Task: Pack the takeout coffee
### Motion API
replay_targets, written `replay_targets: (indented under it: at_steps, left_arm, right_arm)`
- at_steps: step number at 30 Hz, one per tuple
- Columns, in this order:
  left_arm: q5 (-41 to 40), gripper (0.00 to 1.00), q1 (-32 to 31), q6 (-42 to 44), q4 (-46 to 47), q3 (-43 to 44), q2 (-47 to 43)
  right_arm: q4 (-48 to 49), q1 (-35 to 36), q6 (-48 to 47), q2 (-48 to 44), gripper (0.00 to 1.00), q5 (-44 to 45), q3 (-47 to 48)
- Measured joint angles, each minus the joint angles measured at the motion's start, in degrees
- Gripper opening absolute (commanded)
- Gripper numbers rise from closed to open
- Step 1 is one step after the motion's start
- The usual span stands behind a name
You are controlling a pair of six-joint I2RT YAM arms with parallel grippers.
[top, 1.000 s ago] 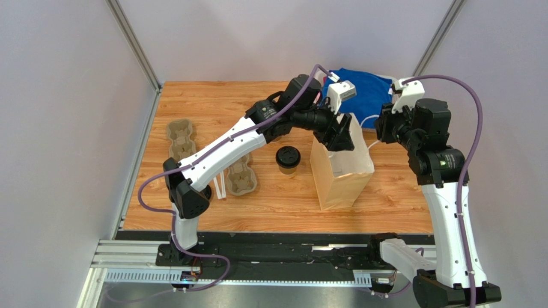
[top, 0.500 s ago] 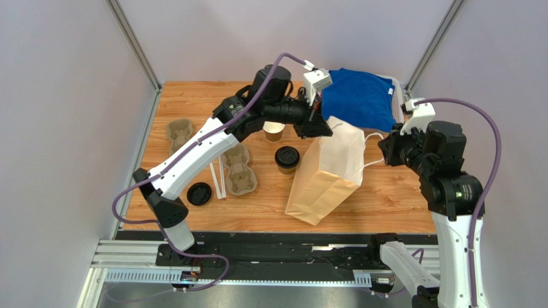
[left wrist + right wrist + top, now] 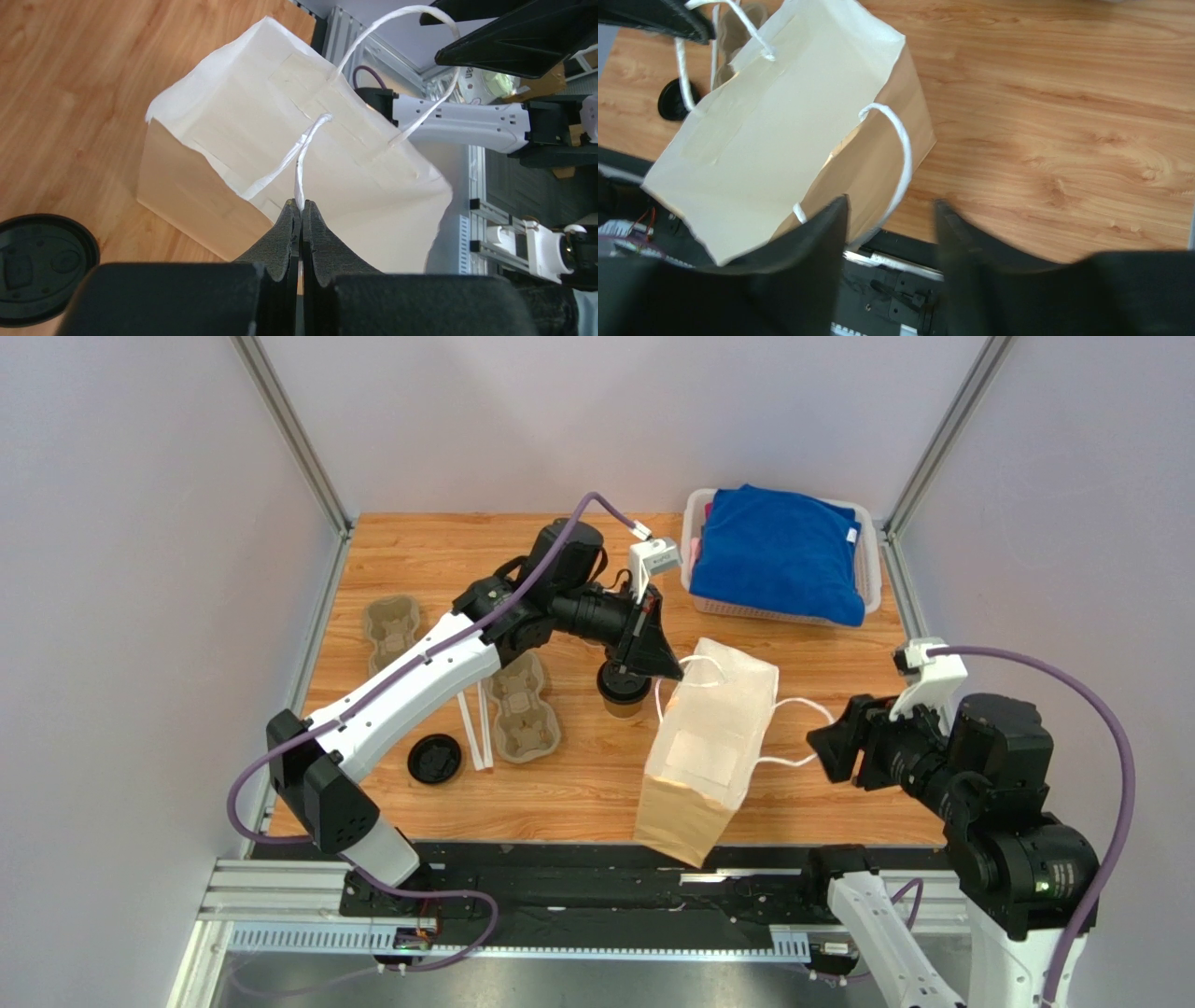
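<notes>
Wooden tabletop [image 3: 421, 560] inside grey partition walls carries the work. The takeout coffee [image 3: 626, 689] stands upright near the table's middle, black lid on, just beside the left side of the paper bag [image 3: 709, 749] and partly under my left arm. The left gripper [image 3: 301, 210] is clamped shut on one cord handle [image 3: 309, 140] of the bag, which leans toward the near edge. The right gripper [image 3: 889, 204] has its jaws apart and grips nothing; the second handle [image 3: 903, 150] loops down between its fingers, and I cannot tell whether it touches them. I judge the cup to be light and thin-walled. Paper sides will buckle under a hard squeeze, and a press-fit plastic lid can pop off or slip if taken by the top. I cannot tell whether it is filled, so I treat it as full and keep it vertical. Recommended hold: across the brown body, below the rim, with moderate closing force, not on the lid. The bag mouth needs to be upright and spread before the cup goes in. A separate black lid [image 3: 435, 758] lies well apart to the left; I disregard it.
</notes>
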Motion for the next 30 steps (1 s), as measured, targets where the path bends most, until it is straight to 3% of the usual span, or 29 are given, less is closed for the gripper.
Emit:
replay_targets:
  at_steps: [7, 11, 19, 24, 30]
  left_arm:
    - [4.94, 0.0, -0.04, 0.09, 2.16, -5.03, -2.8]
    - [7.67, 0.0, -0.04, 0.55, 2.97, -6.58, -5.22]
    - [12.35, 0.0, -0.44, 4.81, 1.16, -7.82, -6.95]
    - [14.1, 0.0, -0.48, 6.88, -0.59, -7.82, -6.86]
    - [14.16, 0.0, -0.48, 7.72, -1.05, -7.72, -6.45]
  right_arm:
    - [0.24, -0.07, -3.58, 1.51, 0.75, -2.49, 7.48]
    - [5.73, -0.07, -8.04, 8.33, 0.75, -6.4, 14.69]
    - [10.78, -0.07, -17.18, 25.99, 0.75, -18.82, 17.25]
    - [8.59, 0.48, -24.63, 34.58, 0.69, -25.86, 17.27]
    - [5.33, 2.78, -32.44, 38.6, 0.62, -27.93, 17.2]
